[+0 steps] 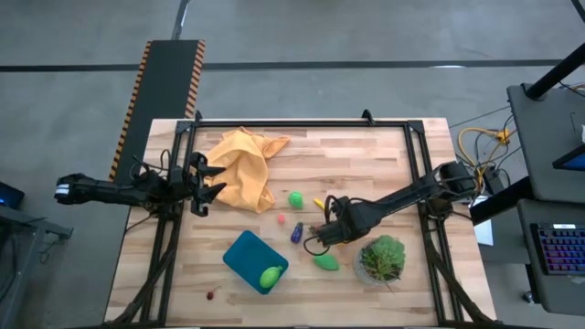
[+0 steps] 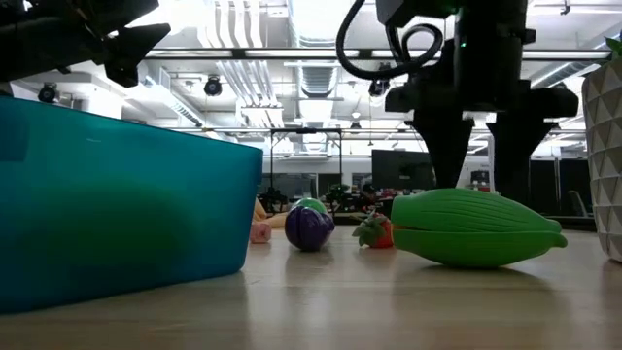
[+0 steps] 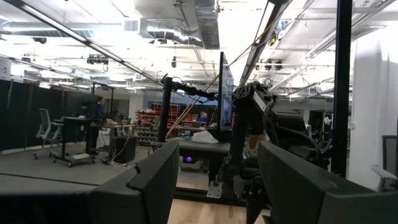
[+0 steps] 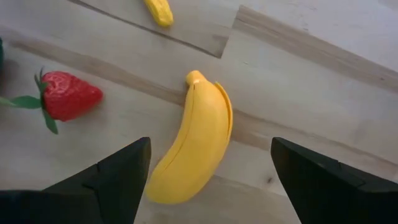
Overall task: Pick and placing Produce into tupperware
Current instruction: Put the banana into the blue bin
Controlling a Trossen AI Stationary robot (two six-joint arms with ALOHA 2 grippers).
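My right gripper is open and points down over the yellow banana; in the right wrist view its fingers stand on either side of the banana, apart from it. The banana lies flat on the wood, with a red strawberry and a small yellow piece nearby. The teal tupperware sits toward the near edge and holds one green oval. Other green ovals, the purple eggplant and a pink piece lie around it. My left gripper waits open at the left edge.
An orange-yellow cloth lies bunched at the far left, next to the left gripper. A leafy plant in a pale pot stands close to the right arm on the near right. A tiny red piece rests near the near edge.
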